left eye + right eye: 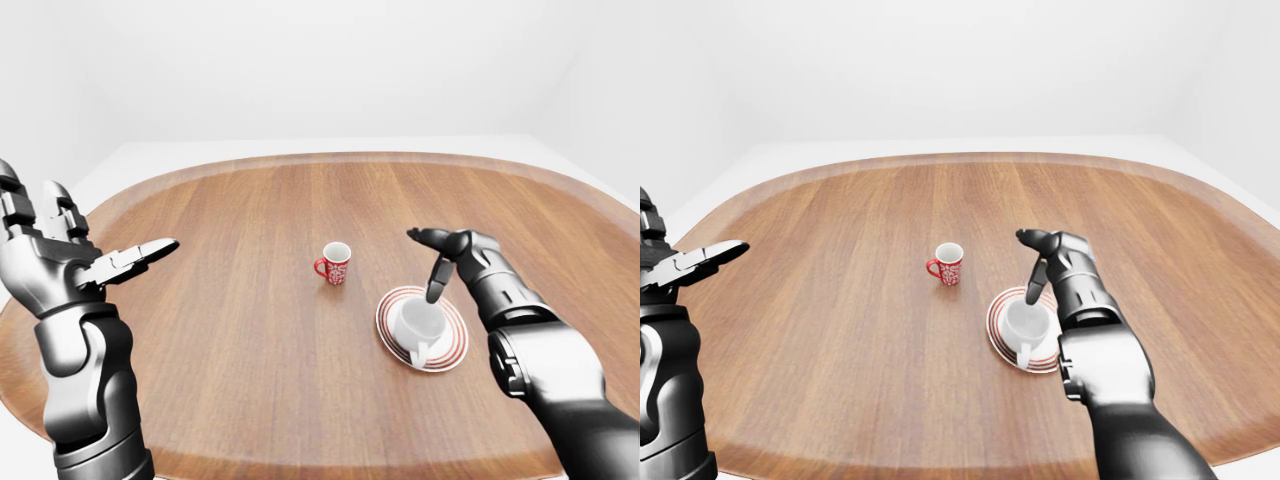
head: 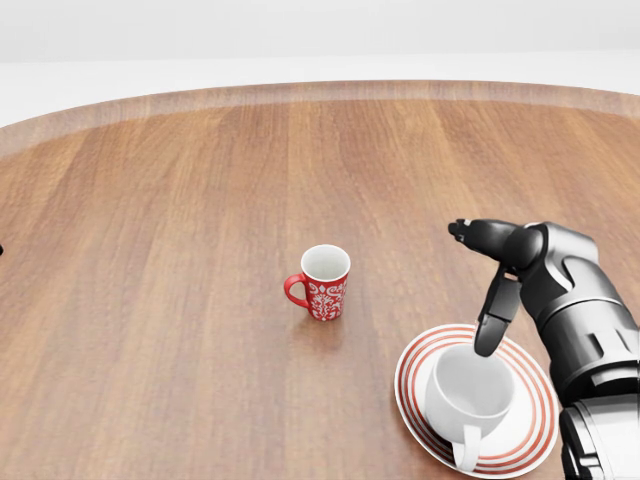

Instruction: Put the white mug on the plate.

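Observation:
The white mug (image 2: pixel 468 392) stands upright on the red-striped white plate (image 2: pixel 412 360), low on the right of the head view, its handle pointing to the bottom edge. My right hand (image 2: pixel 470 290) hovers open just above the mug. One finger (image 2: pixel 492 318) hangs down over the rim and no finger grips the mug. My left hand (image 1: pixel 110 262) is raised at the far left of the left-eye view, open and empty, far from the mug.
A red patterned mug (image 2: pixel 325 282) stands upright to the left of the plate, a short gap away. The round wooden table (image 2: pixel 180 300) stretches wide on every side, its curved edge (image 1: pixel 300 160) running along the top.

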`<state>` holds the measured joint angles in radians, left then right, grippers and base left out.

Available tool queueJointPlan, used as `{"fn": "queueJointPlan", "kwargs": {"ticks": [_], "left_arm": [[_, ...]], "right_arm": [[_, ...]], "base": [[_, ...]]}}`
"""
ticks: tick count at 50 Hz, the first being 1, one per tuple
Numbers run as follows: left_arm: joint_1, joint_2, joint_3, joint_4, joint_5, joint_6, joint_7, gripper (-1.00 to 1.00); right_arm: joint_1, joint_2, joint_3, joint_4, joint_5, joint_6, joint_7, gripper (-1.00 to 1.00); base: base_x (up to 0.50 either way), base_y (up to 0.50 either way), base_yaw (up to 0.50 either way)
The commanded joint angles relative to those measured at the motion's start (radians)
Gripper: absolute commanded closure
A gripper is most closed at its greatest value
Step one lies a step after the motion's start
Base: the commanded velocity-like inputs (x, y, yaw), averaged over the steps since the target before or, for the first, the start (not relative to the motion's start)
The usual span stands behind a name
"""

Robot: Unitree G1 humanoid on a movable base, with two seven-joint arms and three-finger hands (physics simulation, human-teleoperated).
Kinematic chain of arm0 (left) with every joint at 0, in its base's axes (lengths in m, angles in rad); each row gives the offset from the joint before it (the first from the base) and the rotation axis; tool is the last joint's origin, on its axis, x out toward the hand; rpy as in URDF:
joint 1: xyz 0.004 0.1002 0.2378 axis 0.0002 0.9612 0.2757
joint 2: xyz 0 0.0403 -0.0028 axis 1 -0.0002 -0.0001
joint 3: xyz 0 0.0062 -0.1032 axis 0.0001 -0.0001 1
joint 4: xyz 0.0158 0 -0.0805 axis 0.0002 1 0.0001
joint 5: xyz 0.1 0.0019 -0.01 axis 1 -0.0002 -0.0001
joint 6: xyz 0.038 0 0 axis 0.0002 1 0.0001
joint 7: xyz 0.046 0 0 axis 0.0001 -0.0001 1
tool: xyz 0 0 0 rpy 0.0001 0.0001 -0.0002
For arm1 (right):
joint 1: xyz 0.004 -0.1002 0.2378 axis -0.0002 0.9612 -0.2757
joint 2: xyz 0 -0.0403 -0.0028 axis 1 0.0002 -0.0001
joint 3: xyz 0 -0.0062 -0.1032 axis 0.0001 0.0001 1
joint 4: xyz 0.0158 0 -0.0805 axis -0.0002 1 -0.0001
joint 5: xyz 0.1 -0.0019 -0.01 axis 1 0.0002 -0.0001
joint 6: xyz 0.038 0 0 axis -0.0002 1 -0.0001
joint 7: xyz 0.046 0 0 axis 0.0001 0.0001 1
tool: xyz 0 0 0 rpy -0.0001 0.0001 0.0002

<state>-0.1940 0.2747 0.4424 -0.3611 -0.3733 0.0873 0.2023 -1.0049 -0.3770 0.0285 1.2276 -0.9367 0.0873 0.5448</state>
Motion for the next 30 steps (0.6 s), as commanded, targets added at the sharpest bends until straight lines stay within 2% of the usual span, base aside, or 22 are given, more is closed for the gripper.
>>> {"fn": "queueJointPlan", "kwargs": {"ticks": [1, 6, 7, 10, 12, 15, 30], "left_arm": [[0.001, -0.001, 0.001, -0.005, 0.001, 0.0, 0.001, -1.0], [0.001, -0.002, 0.0, -0.003, 0.002, 0.0, 0.001, -1.0], [0.001, -0.001, 0.001, -0.003, 0.001, 0.0, 0.0, -1.0], [0.0, -0.001, 0.0, 0.0, 0.002, 0.0, 0.0, -1.0], [-0.001, -0.001, 0.0, 0.002, 0.002, 0.0, 0.0, -1.0], [-0.003, 0.001, 0.001, 0.006, 0.001, 0.0, 0.0, -1.0], [-0.003, 0.001, -0.001, 0.004, 0.001, 0.0, 0.001, -1.0]], "right_arm": [[-0.086, 0.004, -0.011, -0.179, -0.045, 0.0, 0.064, -1.0], [-0.114, 0.005, -0.044, -0.333, -0.051, 0.0, 0.021, -1.0], [-0.132, 0.003, -0.061, -0.378, -0.043, 0.0, -0.051, -1.0], [-0.123, 0.017, -0.067, -0.435, -0.025, 0.0, -0.118, -1.0], [-0.142, 0.018, -0.082, -0.447, -0.002, 0.0, -0.217, -1.0], [-0.166, 0.007, -0.092, -0.475, 0.031, 0.0, -0.311, -1.0], [-0.17, -0.017, -0.104, -0.676, 0.055, 0.0, -0.424, -1.0]], "base": [[0.0, 0.0, 0.0], [0.0, 0.0, 0.0], [0.0, 0.0, 0.0], [0.0, 0.0, 0.0], [0.0, 0.0, 0.0], [0.0, 0.0, 0.0], [0.0, 0.0, 0.0]]}}
